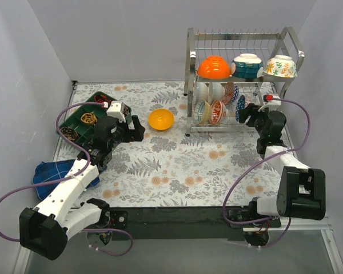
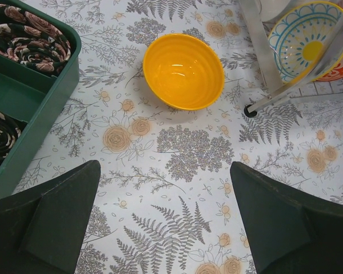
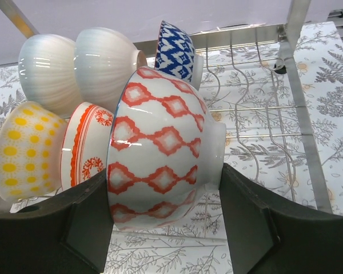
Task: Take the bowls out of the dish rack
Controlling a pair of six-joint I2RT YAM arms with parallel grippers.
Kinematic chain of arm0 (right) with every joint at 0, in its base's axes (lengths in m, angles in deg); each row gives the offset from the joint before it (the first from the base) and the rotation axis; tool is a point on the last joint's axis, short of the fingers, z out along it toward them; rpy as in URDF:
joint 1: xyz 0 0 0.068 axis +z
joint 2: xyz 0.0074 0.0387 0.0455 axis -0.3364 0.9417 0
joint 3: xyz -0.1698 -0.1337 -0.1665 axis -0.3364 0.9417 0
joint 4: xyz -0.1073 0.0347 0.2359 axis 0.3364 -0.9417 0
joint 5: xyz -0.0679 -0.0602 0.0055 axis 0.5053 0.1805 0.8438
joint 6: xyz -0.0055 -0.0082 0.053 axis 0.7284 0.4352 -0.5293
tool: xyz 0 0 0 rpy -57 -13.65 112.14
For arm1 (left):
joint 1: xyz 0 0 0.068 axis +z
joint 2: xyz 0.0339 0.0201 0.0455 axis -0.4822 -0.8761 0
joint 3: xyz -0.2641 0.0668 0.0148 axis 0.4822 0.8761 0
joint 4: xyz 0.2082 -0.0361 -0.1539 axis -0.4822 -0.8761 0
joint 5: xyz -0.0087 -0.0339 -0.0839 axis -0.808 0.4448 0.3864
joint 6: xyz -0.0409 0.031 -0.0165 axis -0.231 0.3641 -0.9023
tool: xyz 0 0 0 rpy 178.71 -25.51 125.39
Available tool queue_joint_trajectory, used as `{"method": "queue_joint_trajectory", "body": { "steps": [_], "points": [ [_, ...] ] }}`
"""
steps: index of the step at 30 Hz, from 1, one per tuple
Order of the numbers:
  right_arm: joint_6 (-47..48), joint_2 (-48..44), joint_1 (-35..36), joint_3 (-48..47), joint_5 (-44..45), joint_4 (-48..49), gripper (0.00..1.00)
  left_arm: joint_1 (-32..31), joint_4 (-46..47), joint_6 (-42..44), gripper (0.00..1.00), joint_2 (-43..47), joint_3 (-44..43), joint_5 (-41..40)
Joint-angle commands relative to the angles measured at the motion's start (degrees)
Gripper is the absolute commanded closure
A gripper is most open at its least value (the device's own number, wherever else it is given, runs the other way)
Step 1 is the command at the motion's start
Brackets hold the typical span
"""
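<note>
Right fingers point(image 3: 251, 234) clamped on both sides of the red-diamond bowl point(image 3: 160, 148). It is held on edge above the lower tier of the dish rack point(image 1: 191, 68), just beside a red-striped bowl point(image 3: 86, 148). Left fingers point(image 2: 51, 228) spread wide, gripping nothing, over the bench point(image 2: 177, 188). Yellow bowl point(image 2: 183, 71) sits upright on the bench ahead of them, between green tray point(image 2: 40, 120) and rack leg. Orange bowl point(image 1: 214, 67), teal bowl point(image 1: 247, 65) and floral bowl point(image 1: 280, 66) on the top tier.
</note>
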Motion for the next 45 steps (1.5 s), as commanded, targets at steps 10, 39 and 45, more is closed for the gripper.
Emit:
{"method": "queue_joint_trajectory", "body": {
  "steps": [10, 39, 45],
  "points": [
    [-11.4, -18.2, 0.2, 6.8, -2.1, -6.2, 0.99, -0.1, 2.2, -1.2, 0.02, -1.1, 0.6, 7.3],
    [-43.9, -31.0, 30.9, 29.0, -15.9, 8.0, 0.99, -23.9, 22.1, -30.2, 0.04, -10.0, 10.3, 2.8],
    [-47.0, -28.9, 32.2, 29.5, -16.4, 13.0, 0.98, -25.7, 27.1, -34.2, 0.19, -13.1, 13.0, 0.3]
  ]
}}
